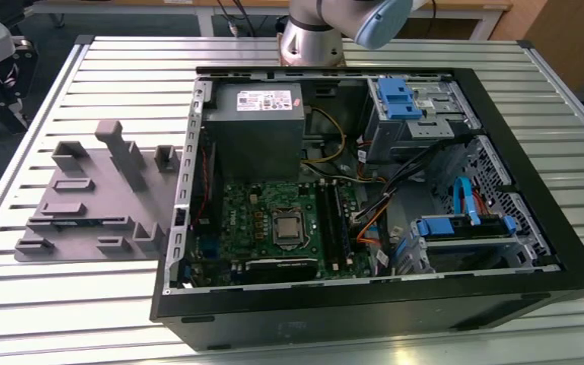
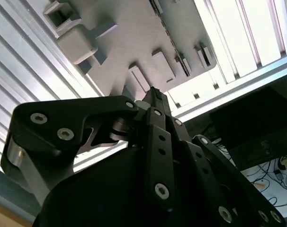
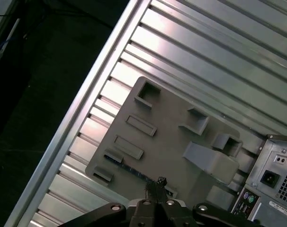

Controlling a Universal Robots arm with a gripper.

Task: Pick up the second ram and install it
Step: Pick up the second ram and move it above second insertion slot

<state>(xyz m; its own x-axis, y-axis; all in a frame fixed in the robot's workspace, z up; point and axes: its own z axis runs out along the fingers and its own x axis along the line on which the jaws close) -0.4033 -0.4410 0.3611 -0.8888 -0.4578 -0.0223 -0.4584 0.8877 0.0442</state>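
Note:
The second ram (image 3: 127, 166) is a thin dark stick that stands on edge in a slot of the gray plastic tray (image 3: 172, 118), near the tray's outer edge. In both wrist views my gripper (image 3: 158, 182) (image 2: 154, 92) hangs well above that side of the tray. Its fingertips are pressed together with nothing between them. In the exterior view the tray (image 1: 89, 171) lies on the slatted table at the exterior view's left of the open computer case (image 1: 373, 312). The motherboard (image 1: 271, 220) with its long memory slots (image 1: 334, 220) lies inside the case.
Upright blocks (image 1: 130, 156) rise from the tray. The case holds a power supply (image 1: 256, 122), blue drive brackets (image 1: 404, 99) and loose cables (image 1: 373, 217). The arm's base (image 1: 310, 42) stands behind the case. The table edge (image 3: 82, 113) runs near the tray, with dark floor beyond.

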